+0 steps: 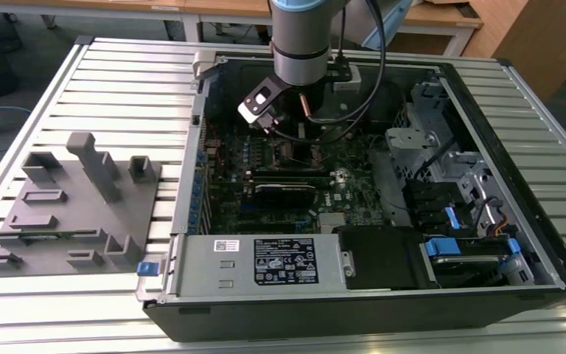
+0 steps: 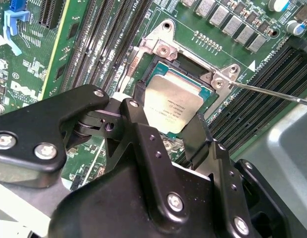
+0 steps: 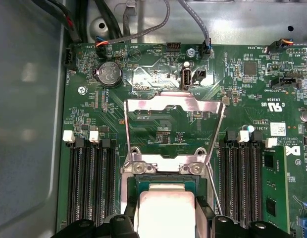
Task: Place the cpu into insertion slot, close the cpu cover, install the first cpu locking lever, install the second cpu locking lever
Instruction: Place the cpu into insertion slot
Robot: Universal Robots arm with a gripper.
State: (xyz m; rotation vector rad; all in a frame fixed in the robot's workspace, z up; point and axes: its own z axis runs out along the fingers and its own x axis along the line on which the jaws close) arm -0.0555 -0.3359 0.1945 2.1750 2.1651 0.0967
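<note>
setup: open computer case [image 1: 362, 321] lying on a slatted counter [image 1: 116, 74], with the arm [image 1: 303, 37] reaching straight down into it. A grey fixture block [image 1: 67, 214] sits on the counter at the exterior view's left, well apart from the case.

pincer: pincer [image 2: 167, 114] is down at the socket, closed about halfway. Its black fingers [image 2: 138, 101] press on two opposite edges of the chip, so it's got hold of it.

cpu: the cpu [image 2: 172, 104] sits square over the insertion slot [image 2: 188, 64], silver top facing up and clamped between the fingers. Honestly can't say if it's fully seated or a hair above. The first wrist view has it [image 3: 166, 210] right under the cover hinge.

cpu cover: the cpu cover [image 3: 173, 105] is flipped wide open and laid back over the motherboard [image 3: 242, 99]. You can see green board through its window.

locking lever: a thin wire lever [image 2: 272, 93] sticks out from the socket corner, unlatched.

neighbours: memory slots [image 3: 91, 183] run along both sides of the socket.
</note>
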